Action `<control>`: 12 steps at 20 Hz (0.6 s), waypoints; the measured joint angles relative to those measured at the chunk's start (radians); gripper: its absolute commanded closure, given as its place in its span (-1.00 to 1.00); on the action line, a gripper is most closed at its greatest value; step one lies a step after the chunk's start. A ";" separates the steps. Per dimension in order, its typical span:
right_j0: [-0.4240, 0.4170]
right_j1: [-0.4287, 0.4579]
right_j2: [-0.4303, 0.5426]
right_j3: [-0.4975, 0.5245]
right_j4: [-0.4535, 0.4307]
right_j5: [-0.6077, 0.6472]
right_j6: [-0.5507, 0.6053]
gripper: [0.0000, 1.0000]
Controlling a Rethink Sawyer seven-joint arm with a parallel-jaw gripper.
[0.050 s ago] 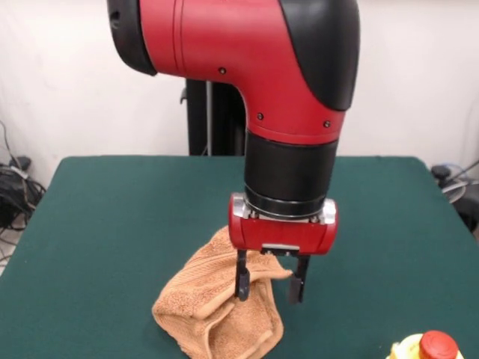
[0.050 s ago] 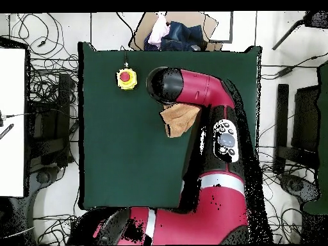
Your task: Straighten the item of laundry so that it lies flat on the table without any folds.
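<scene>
Towel (image 1: pixel 217 314) lay bunched in a folded heap on the green desk (image 1: pixel 112 217), its upper flap raised toward the gripper (image 1: pixel 269 284), which stood directly over the towel's right part in the front view. The gripper's two fingers hung apart, spread and not pinching; a fold of cloth passed between them, though whether it touched either finger could not be told. That placement suggested a corner was about to be pinched, or had just been let go. A yellow and red button (image 1: pixel 426 348) sat to the towel's right, near the desk's edge. Bare felt spread widely to the towel's left and behind it, giving room to drag the cloth flat.
</scene>
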 measured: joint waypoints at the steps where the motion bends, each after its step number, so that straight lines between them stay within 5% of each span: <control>1: 0.000 0.001 0.000 0.000 0.000 -0.001 0.000 -1.00; 12: -0.026 -0.052 0.000 0.030 0.012 -0.003 0.000 -1.00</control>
